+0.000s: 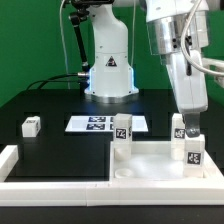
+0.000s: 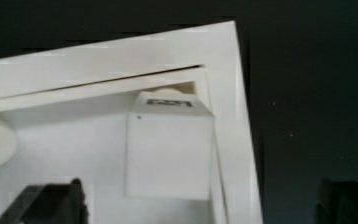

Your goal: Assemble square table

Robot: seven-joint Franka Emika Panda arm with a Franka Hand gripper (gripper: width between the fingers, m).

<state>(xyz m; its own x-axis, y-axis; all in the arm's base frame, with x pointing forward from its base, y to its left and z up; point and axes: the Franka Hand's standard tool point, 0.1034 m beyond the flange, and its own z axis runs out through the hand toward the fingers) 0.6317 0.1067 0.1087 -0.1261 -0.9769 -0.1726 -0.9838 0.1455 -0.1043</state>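
Square table slab (image 1: 150, 165) inside border rail (image 1: 40, 172), legs standing on its corners; gripper (image 1: 188, 128) spread wide, empty, above the leg (image 1: 193, 148) at exterior view's right: lift straight up to avoid nudging it.

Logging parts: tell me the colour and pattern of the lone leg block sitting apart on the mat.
White leg block with a black-and-white tag; the exterior view shows it best.
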